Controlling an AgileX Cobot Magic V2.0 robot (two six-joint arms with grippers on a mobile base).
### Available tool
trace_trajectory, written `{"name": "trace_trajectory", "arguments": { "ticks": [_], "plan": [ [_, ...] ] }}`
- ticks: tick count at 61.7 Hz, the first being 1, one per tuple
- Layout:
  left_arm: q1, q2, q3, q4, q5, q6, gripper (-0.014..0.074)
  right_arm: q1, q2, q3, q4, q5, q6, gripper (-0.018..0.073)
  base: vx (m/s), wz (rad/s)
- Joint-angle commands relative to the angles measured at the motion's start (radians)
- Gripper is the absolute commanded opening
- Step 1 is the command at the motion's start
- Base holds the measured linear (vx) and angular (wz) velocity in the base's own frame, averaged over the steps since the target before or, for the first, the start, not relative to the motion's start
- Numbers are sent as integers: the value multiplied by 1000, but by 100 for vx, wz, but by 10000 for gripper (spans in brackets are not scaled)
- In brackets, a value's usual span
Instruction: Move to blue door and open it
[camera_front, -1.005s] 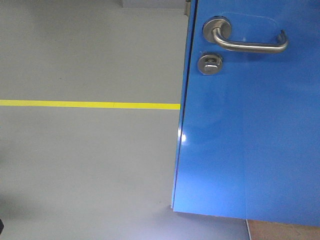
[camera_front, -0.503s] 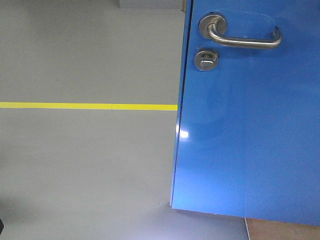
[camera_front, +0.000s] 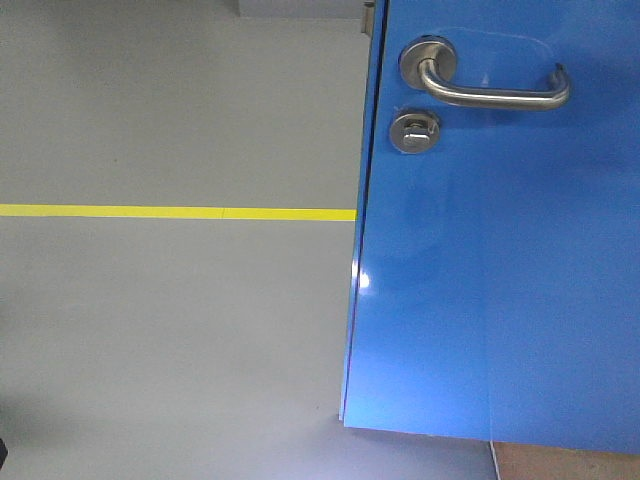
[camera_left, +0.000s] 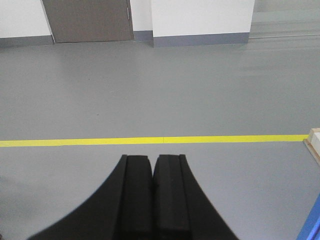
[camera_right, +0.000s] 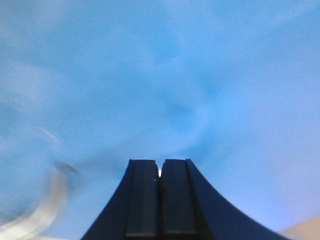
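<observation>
The blue door (camera_front: 500, 270) fills the right half of the front view, its left edge near the middle. Its silver lever handle (camera_front: 490, 92) sits at the top, pointing right, with the round thumb-turn lock (camera_front: 414, 130) just below. Only the dark tip of my left gripper shows in the front view, at the bottom left edge. In the left wrist view my left gripper (camera_left: 152, 159) is shut and empty over grey floor; a sliver of the blue door (camera_left: 310, 227) shows at the bottom right. In the right wrist view my right gripper (camera_right: 160, 162) is shut and empty, very close to the blurred blue door (camera_right: 165, 75).
A yellow floor line (camera_front: 180, 212) runs across the grey floor left of the door, also in the left wrist view (camera_left: 150, 140). A grey far door (camera_left: 87, 20) and white walls stand at the back. A tan board edge (camera_left: 314, 142) lies at the right.
The front view has shifted slightly: the handle and lock sit a little lower and to the right than half a second ago, close to where they were one second ago.
</observation>
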Motion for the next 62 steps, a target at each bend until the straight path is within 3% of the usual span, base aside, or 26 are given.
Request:
{"name": "trace_trajectory", "arguments": {
  "ticks": [1,5,9,16,25,38,50,57,62],
  "plan": [
    [-4,-19,-35,1,-83,-4,71,82,-126,125,-222,-198,-7,-4,0,0],
    [-4,-19,-35,1,-83,-4,71,140,-199,254,-338,-334,12,-4,0,0],
    [-4,-19,-35,1,-83,-4,71,179,-264,382,-388,-472,25,-4,0,0],
    [-4,-19,-35,1,-83,-4,71,190,-370,608,-389,-716,28,-4,0,0],
    [-4,-19,-35,1,-83,-4,71,183,-522,820,-395,-872,24,-4,0,0],
    [-4,-19,-35,1,-83,-4,71,192,-738,1023,-406,-875,27,-4,0,0],
    [-4,-19,-35,1,-83,-4,71,264,-935,1168,-406,-876,27,-4,0,0],
    [-4,-19,-35,1,-83,-4,71,295,-1090,1164,-409,-705,27,-4,0,0],
    [-4,-19,-35,1,-81,-4,71,291,-1089,1164,-410,-695,27,-4,0,0]
  ]
}}
